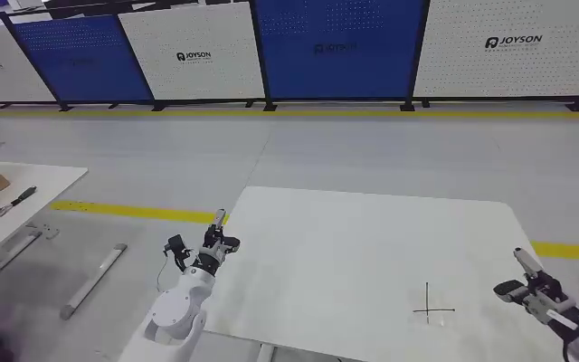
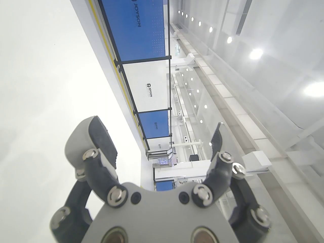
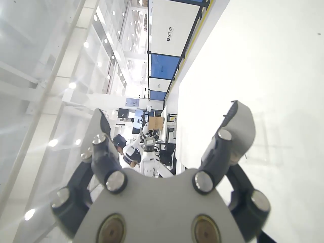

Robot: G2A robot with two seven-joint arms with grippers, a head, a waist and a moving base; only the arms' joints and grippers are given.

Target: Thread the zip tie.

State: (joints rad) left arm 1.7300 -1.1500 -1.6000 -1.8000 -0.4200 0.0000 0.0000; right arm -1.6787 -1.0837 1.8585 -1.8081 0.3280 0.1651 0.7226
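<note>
My left gripper sits at the left edge of the white table, pointing away over the floor. In the left wrist view the left gripper is open, with nothing between its dark pads. My right gripper's fingers are over the table, just inside its right edge near the front. The right wrist view has the right gripper open too, and nothing is held; the table top lies beside it.
A black cross mark is drawn on the table near the front right. A second white table stands to the left, with a metal bar on the floor between. Blue and white panels line the back.
</note>
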